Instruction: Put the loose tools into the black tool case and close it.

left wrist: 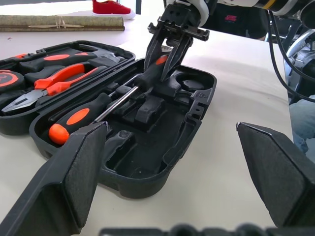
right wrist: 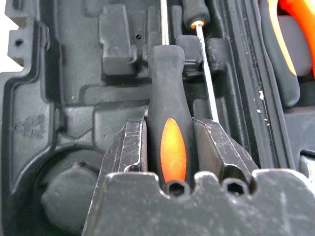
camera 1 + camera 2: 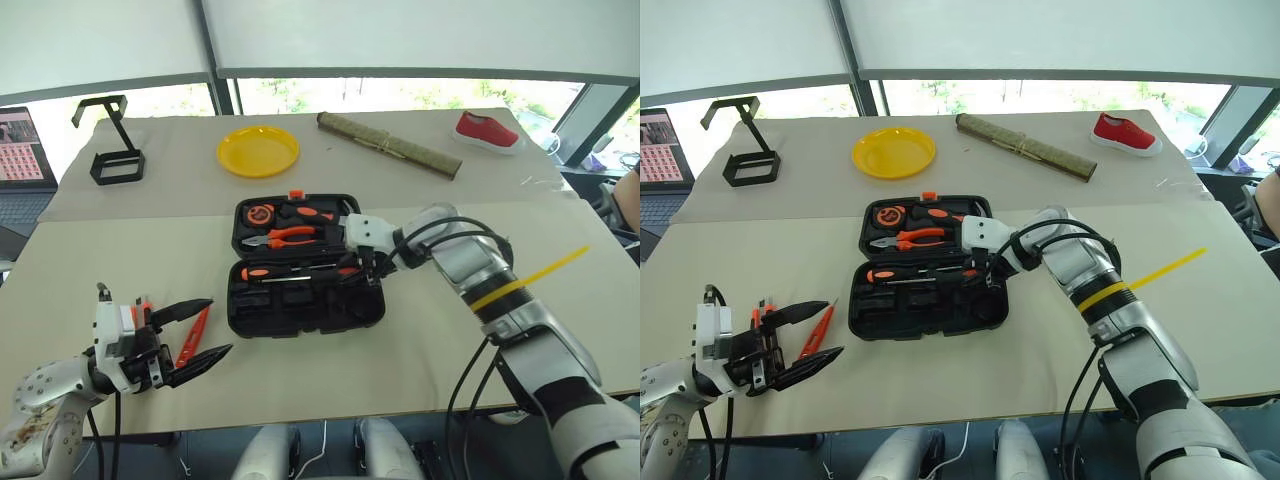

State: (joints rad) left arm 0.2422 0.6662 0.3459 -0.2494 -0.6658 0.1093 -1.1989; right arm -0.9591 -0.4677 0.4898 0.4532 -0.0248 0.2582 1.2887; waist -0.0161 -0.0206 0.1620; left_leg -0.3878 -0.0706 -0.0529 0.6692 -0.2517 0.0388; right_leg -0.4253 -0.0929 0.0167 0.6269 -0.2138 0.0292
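Screwdriver (image 2: 170,137) with the orange-and-black handle is clamped in your right gripper (image 1: 170,54), angled down into the open black tool case (image 3: 370,310) so its shaft meets a moulded slot. Your left gripper (image 3: 195,335) waits wide open beside the slim orange tester screwdriver (image 3: 193,335).

Beige table (image 3: 560,330) beneath daylit windows (image 3: 400,95)
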